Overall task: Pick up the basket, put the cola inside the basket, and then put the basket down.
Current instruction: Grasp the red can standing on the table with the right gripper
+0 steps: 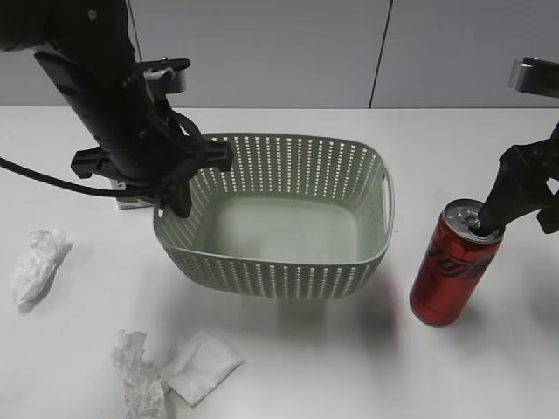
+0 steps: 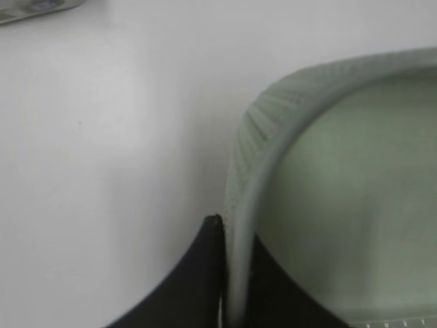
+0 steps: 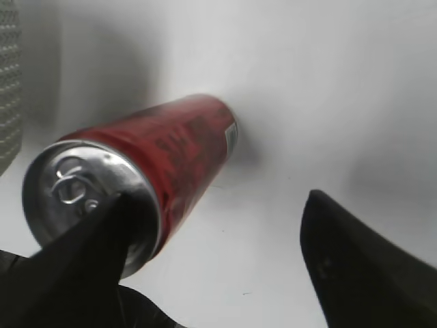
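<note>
Sage-green slotted basket (image 1: 288, 218) rim clamped in left claw (image 2: 232, 273), red cola (image 1: 454, 262) upright, right claw (image 3: 218, 232) apart.

Three crumpled white tissues (image 1: 39, 264) (image 1: 138, 374) (image 1: 201, 367) lie on the white table (image 1: 288, 367), a carton (image 1: 133, 202) behind them.
</note>
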{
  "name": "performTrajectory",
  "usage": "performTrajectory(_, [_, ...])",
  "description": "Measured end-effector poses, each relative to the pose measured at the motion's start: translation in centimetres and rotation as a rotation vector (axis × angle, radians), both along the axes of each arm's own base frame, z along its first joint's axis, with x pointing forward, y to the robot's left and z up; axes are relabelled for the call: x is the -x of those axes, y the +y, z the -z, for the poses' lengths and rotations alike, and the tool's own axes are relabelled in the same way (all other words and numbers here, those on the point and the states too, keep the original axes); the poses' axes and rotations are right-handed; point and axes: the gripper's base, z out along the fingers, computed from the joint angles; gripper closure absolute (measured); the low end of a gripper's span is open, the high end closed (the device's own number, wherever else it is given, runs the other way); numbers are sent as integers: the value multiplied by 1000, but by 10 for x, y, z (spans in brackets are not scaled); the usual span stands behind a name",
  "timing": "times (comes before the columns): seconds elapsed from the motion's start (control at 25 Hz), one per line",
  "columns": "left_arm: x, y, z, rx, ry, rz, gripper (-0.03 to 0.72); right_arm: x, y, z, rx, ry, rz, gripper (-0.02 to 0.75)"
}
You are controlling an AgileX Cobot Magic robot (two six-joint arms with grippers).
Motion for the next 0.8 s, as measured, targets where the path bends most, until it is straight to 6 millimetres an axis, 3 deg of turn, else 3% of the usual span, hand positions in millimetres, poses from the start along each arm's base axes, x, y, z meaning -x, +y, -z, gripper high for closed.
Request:
performTrajectory(0.24, [0, 0, 0, 1, -1, 0, 691, -3, -2, -10, 26, -41, -13, 154])
performTrajectory(0.44, [0, 0, 0, 1, -1, 0, 691, 1, -3, -54, 30, -193, -26, 154])
performTrajectory(0.6, [0, 0, 0, 1, -1, 0, 691, 26, -7, -95, 28, -323, -52, 155])
performTrajectory(0.8, [0, 0, 0, 3, 1, -1, 691, 82, -18, -134, 76, -496, -63, 155])
